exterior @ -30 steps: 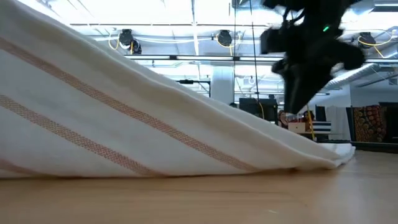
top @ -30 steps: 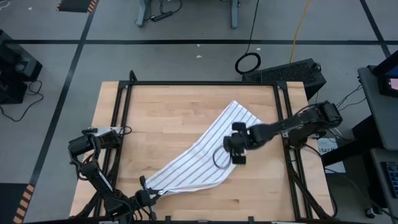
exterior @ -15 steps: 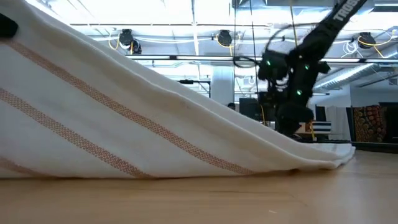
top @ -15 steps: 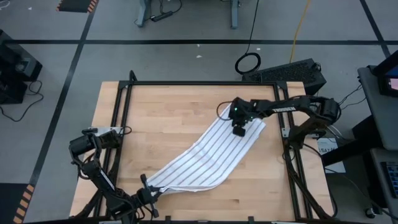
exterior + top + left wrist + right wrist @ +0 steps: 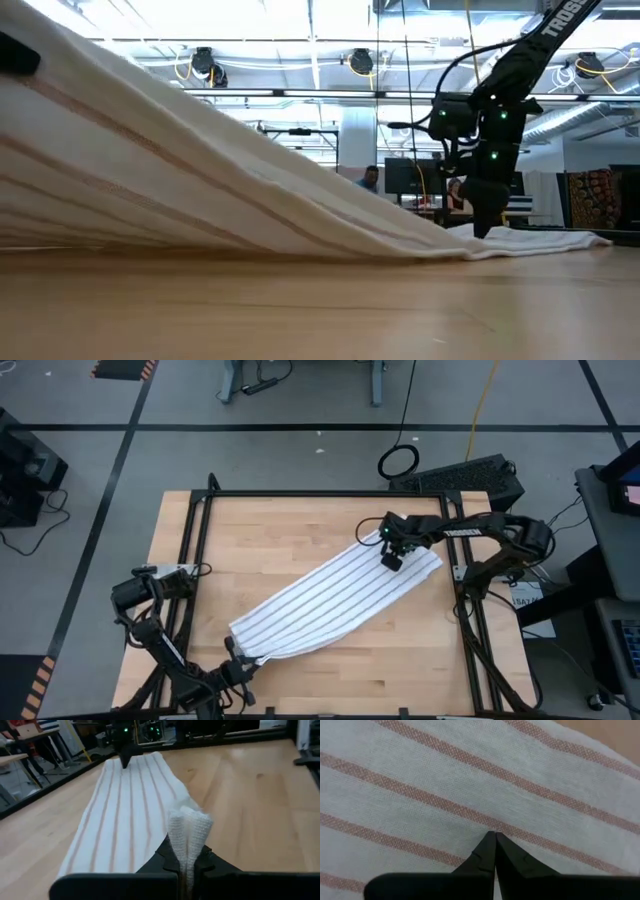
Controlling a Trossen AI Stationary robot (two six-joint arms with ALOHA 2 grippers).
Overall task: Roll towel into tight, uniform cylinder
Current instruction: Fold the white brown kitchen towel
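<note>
Towel: the towel (image 5: 330, 600) now lies stretched diagonally, near-left to far-right, flatter than before.
Right gripper (image 5: 392, 560): newly clenched on the towel's far-right end.
Left gripper (image 5: 187, 865): grasping the near-left corner.
Meaning: straightened, rolling not begun.

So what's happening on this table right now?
Two arms are working a striped towel that lies stretched diagonally across the wooden table, not yet rolled. The left pincer is shut on the towel's near corner at the table's front edge, with a bunch of cloth pinched between its fingers. The right pincer, closed, presses down on the towel's far end. The cloth looks fairly flat between them.
</note>
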